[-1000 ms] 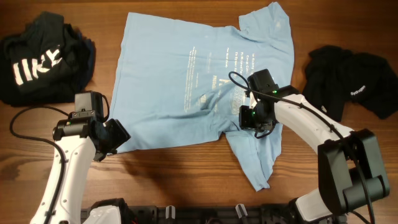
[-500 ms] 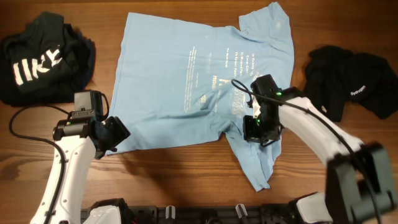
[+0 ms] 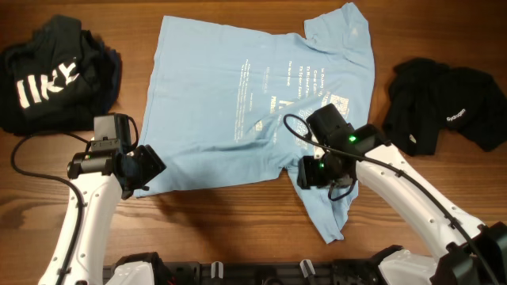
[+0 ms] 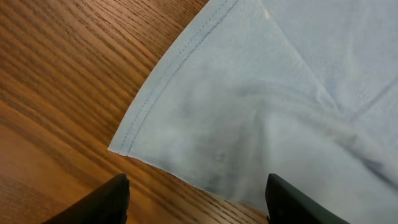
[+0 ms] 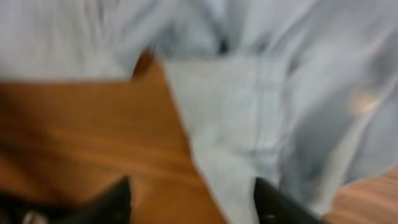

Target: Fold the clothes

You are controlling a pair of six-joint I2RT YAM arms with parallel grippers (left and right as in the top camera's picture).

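The light sky-blue T-shirt (image 3: 253,95) lies spread flat on the wooden table, pale text lines facing up, with one sleeve (image 3: 329,210) trailing toward the front edge. My left gripper (image 3: 150,168) is open just in front of the shirt's lower-left hem corner (image 4: 134,146), its dark fingertips (image 4: 106,202) over bare wood and the shirt's edge with nothing between them. My right gripper (image 3: 309,172) is open over the sleeve's left edge near the armpit. In the blurred right wrist view the right gripper (image 5: 193,202) straddles that cloth edge (image 5: 249,112) without holding it.
A crumpled black garment with white lettering (image 3: 55,75) sits at the back left. Another black garment (image 3: 444,99) lies at the right. Bare wood (image 3: 230,222) runs along the front, between the arms.
My right gripper was shut on the shirt by the sleeve; it has opened and shifted toward the front. The left gripper crept slightly toward the hem corner.
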